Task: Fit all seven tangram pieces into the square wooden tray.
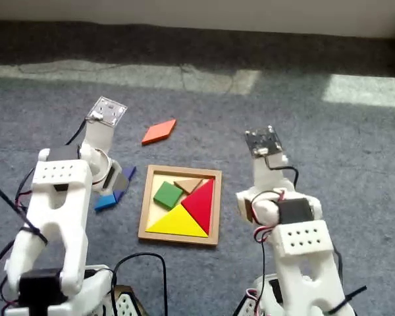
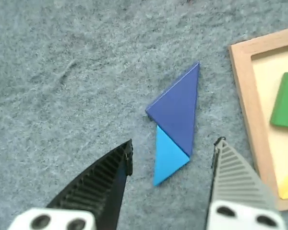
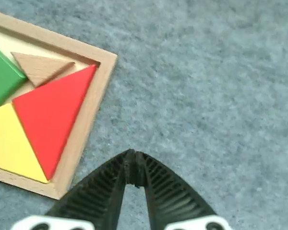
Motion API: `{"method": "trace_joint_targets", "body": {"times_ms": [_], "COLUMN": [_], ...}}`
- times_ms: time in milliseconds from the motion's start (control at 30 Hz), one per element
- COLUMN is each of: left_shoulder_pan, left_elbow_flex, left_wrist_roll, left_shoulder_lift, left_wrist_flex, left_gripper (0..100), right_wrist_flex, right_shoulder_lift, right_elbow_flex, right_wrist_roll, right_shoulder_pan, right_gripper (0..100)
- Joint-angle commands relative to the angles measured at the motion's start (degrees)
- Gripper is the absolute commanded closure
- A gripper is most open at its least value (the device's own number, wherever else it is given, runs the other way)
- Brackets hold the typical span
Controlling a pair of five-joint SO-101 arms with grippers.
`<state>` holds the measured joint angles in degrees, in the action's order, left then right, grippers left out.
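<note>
The square wooden tray (image 1: 145,209) lies on the grey carpet between the arms and holds a yellow triangle (image 1: 176,222), a red triangle (image 1: 201,199), a green square (image 1: 167,195) and a small wooden triangle (image 1: 189,185). An orange parallelogram (image 1: 158,131) rests beyond the tray. Just left of the tray, a dark blue triangle (image 2: 178,108) touches a light blue triangle (image 2: 167,157). My left gripper (image 2: 173,146) hovers open above the light blue triangle, a finger on either side. My right gripper (image 3: 134,167) is shut and empty over bare carpet, to the right of the tray (image 3: 93,110).
Grey carpet surrounds everything, with a sunlit band at the back. Cables trail near both arm bases at the front. Open floor lies to the right of the tray and behind the orange piece.
</note>
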<state>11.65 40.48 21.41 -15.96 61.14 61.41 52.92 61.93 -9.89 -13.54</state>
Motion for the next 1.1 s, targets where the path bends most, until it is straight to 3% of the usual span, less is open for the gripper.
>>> {"method": "trace_joint_targets", "body": {"times_ms": [0, 267, 600, 1067], "left_shoulder_pan": [0.5, 2.9, 3.7, 4.7], "left_elbow_flex": [-7.9, -16.9, -17.9, -16.3], "left_wrist_roll": [3.6, 6.7, 9.8, 9.8], "left_shoulder_lift": [10.5, 26.9, 27.6, 27.9], "left_wrist_flex": [1.8, 4.2, 9.1, 9.1], "left_gripper": [73, 75, 75, 76], "right_wrist_flex": [0.5, 0.4, -5.8, -6.0], "right_shoulder_lift": [8.4, 22.4, 30.7, 31.1], "right_elbow_flex": [6.6, 17.4, 29.6, 30.4], "right_wrist_roll": [0.1, -6.4, -6.3, -6.3], "right_shoulder_pan": [4.4, 10.0, 10.0, 10.0], "right_gripper": [99.3, 99.3, 99.3, 99.3]}}
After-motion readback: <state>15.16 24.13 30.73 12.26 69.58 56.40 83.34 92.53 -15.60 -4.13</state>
